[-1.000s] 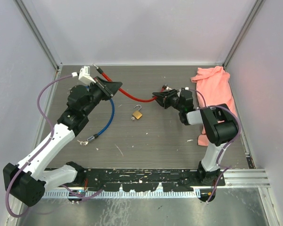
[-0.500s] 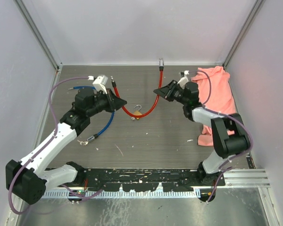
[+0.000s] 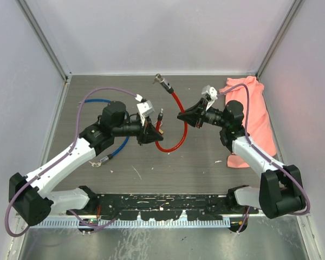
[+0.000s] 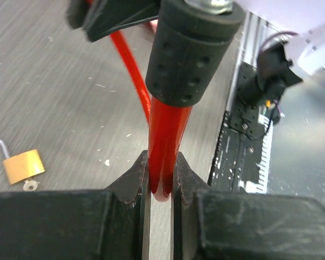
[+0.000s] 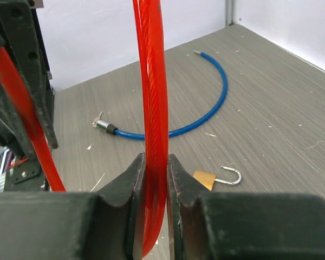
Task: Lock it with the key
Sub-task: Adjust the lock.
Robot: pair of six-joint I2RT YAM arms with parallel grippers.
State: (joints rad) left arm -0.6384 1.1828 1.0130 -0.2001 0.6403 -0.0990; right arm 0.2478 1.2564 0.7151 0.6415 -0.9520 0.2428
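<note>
Both grippers hold a red cable [image 3: 176, 145] that hangs in a U-shaped loop above the table between them. My left gripper [image 3: 153, 131] is shut on it just behind its black end sleeve [image 4: 192, 49]; in the left wrist view [image 4: 161, 162] the cable [image 4: 163, 141] fills the jaws. My right gripper [image 3: 182, 116] is shut on the other leg [image 5: 150, 108], as the right wrist view [image 5: 153, 162] shows. The brass padlock [image 4: 23, 165] lies on the table with its shackle open [image 5: 231, 176], mostly hidden under the left gripper in the top view. I see no key clearly.
A blue cable [image 3: 123, 143] curves on the table at the left, also in the right wrist view [image 5: 208, 114]. A pink cloth [image 3: 253, 111] lies at the right wall. The red cable's free metal end [image 3: 160, 80] points toward the back wall.
The left gripper moved toward the table's middle with the red cable; the right one mainly rose. The left gripper went right, over the padlock. The cable now hangs in a tighter loop, its free end swung left.
</note>
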